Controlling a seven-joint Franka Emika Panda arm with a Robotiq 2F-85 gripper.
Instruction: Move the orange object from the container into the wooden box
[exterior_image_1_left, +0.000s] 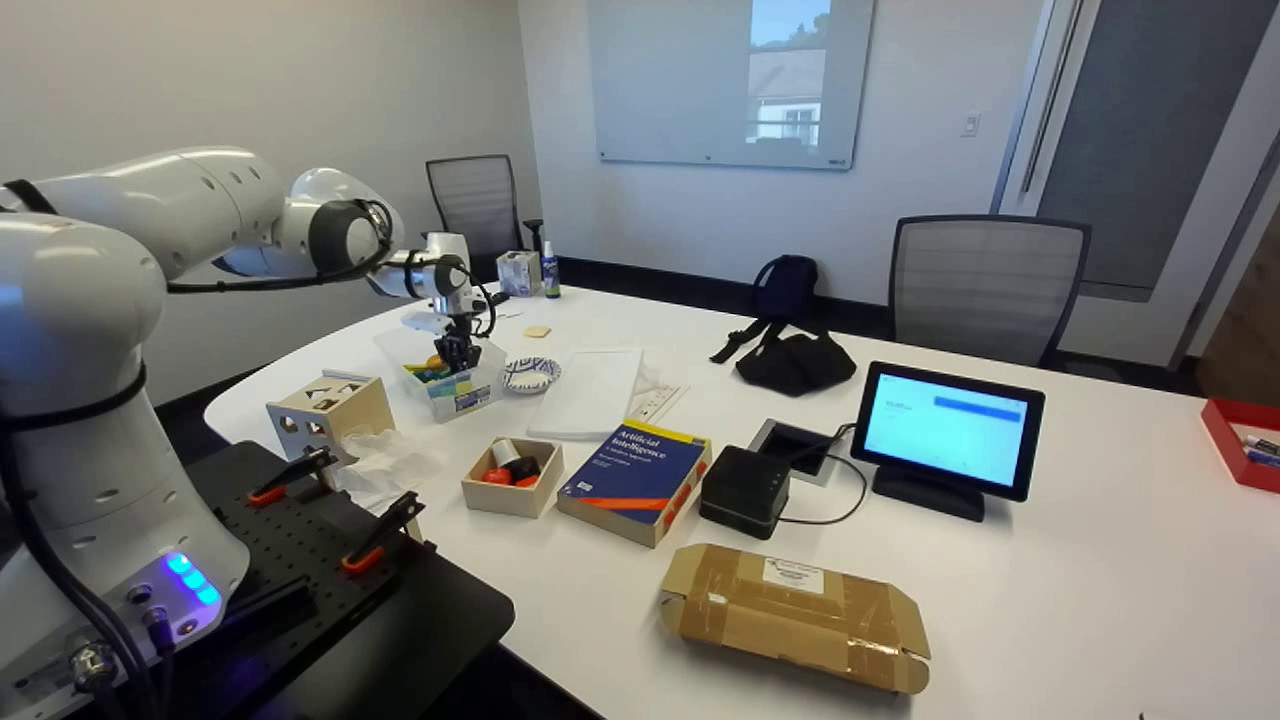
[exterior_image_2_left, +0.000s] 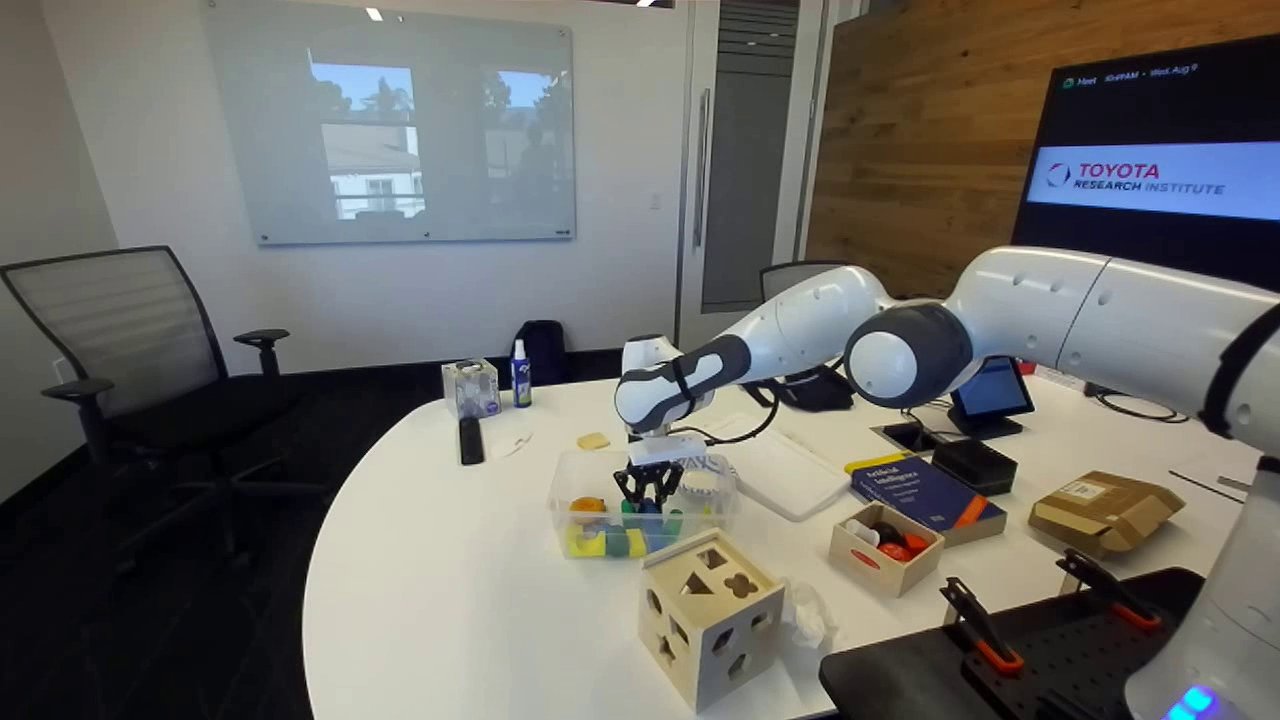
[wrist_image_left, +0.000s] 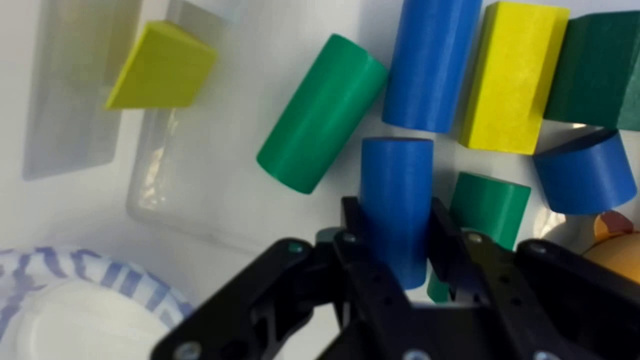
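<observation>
The orange object (wrist_image_left: 617, 255) is partly in view at the right edge of the wrist view, behind my gripper's linkage. In the exterior views it is an orange patch (exterior_image_2_left: 588, 507) inside the container, a clear plastic tub (exterior_image_2_left: 572, 475) holding several green, yellow and blue blocks. My gripper (wrist_image_left: 392, 215) points down into the tub (exterior_image_1_left: 492, 372). Its fingers are closed on both sides of a blue cylinder (wrist_image_left: 397, 175). Whether the cylinder is off the tub floor cannot be told. The wooden box (exterior_image_1_left: 505, 497) is small, open and pale, with red, black and white pieces inside.
A wooden shape-sorter cube (exterior_image_2_left: 710, 625) stands close to the tub, with crumpled tissue (exterior_image_2_left: 808, 612) beside it. A patterned plate (exterior_image_1_left: 532, 375) and a white lid (exterior_image_1_left: 580, 400) lie near the tub. A blue book (exterior_image_1_left: 640, 475) is next to the wooden box.
</observation>
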